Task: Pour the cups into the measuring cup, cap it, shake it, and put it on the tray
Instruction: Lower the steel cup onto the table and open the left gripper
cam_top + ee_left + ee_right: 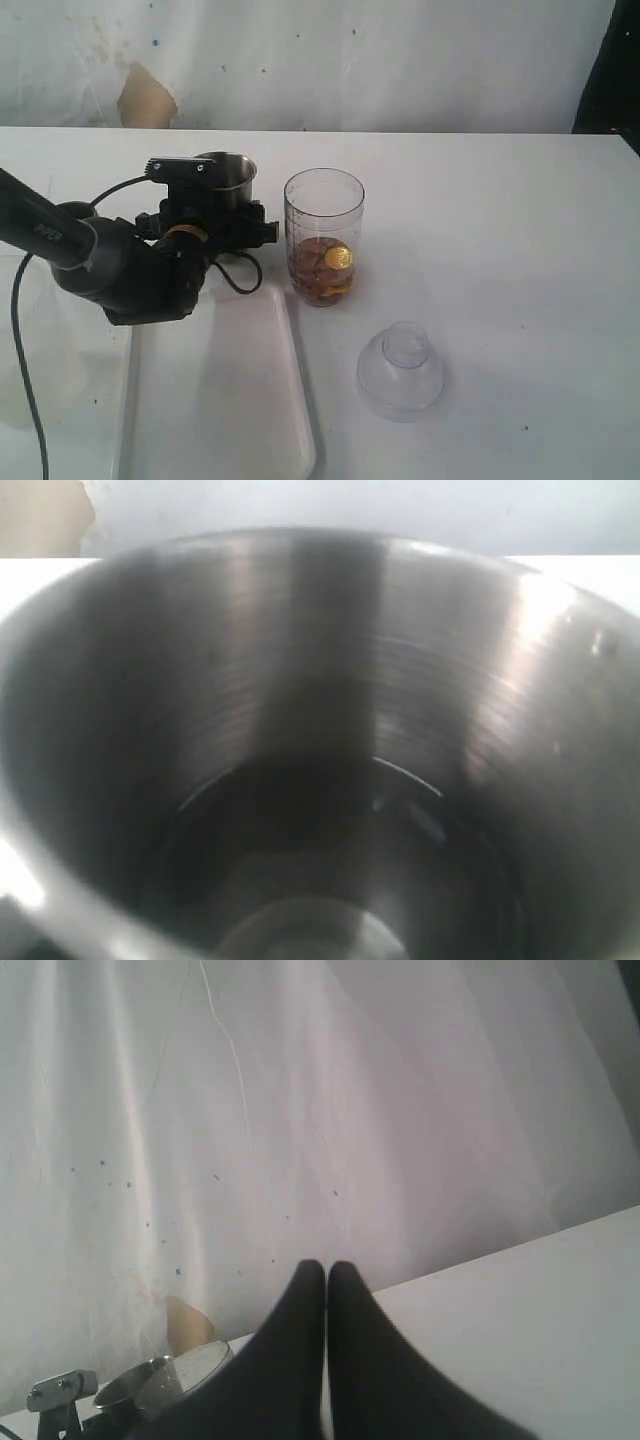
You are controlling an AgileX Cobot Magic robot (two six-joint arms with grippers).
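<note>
The steel tumbler (232, 172) stands upright at the back of the table, left of the measuring cup (323, 235). My left gripper (222, 196) reaches in from the left with its jaws on either side of the tumbler, open. The left wrist view looks into the tumbler's (300, 680) dark, empty-looking inside. The measuring cup holds brown liquid with yellow pieces and has no lid. The cap (400, 370) lies on the table in front of it. The tray (215, 400) lies at the front left. The wooden cup is partly hidden behind my left arm. My right gripper (327, 1272) is shut, held up facing the back wall.
The left arm's black body and cable (120, 265) hang over the tray's far left corner. A white wall with a brown stain (145, 98) backs the table. The white table (520, 220) stretches out to the right of the measuring cup.
</note>
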